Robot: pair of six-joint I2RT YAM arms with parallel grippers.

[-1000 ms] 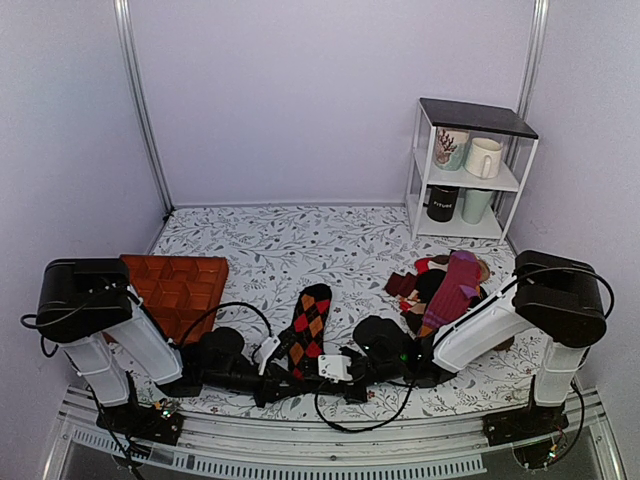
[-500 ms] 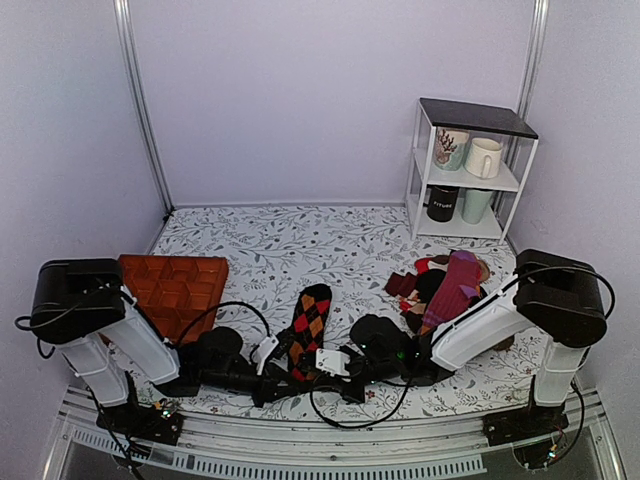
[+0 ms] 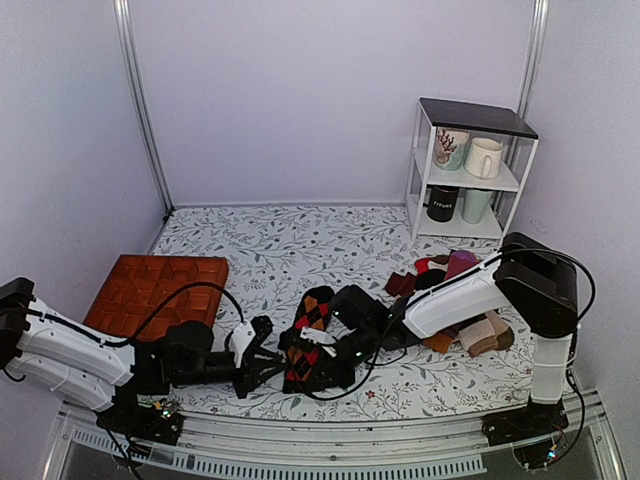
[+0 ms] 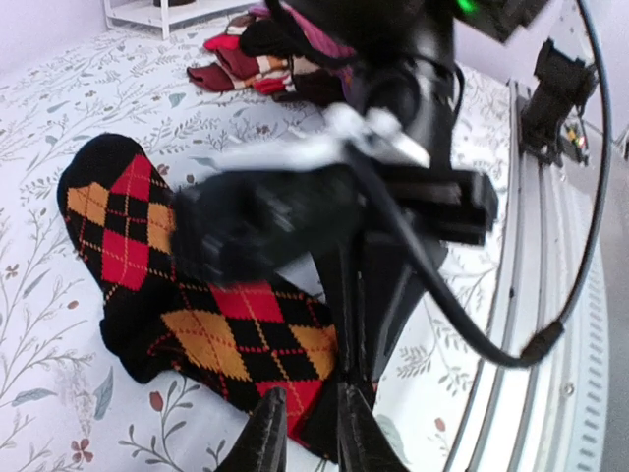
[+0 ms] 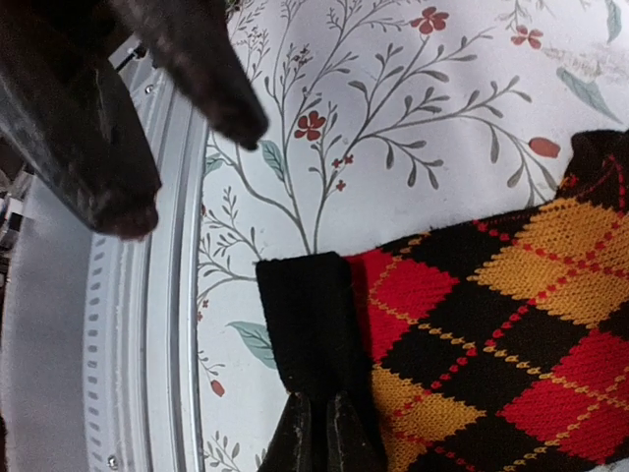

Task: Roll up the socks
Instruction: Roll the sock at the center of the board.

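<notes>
The black argyle socks (image 3: 313,312) with red and orange diamonds lie flat near the table's front, toe pointing away. They also show in the left wrist view (image 4: 147,236) and the right wrist view (image 5: 491,324). My right gripper (image 3: 312,382) (image 5: 319,438) is shut on the black cuff, which extends beyond the diamonds. My left gripper (image 3: 262,362) (image 4: 310,433) is open by a narrow gap, its tips at the socks' near edge just left of the right gripper's fingers (image 4: 378,295). Its fingers (image 5: 197,69) show blurred at the top left of the right wrist view.
A brown moulded tray (image 3: 165,285) lies at the left. A pile of other socks (image 3: 450,290) (image 4: 265,59) lies at the right, behind the right arm. A white shelf with mugs (image 3: 470,170) stands at the back right. The metal front rail (image 3: 300,440) runs just in front of the grippers.
The left arm has dropped low and stretched out, its gripper drawing a little to the left. The right gripper has closed on the socks' near end.
</notes>
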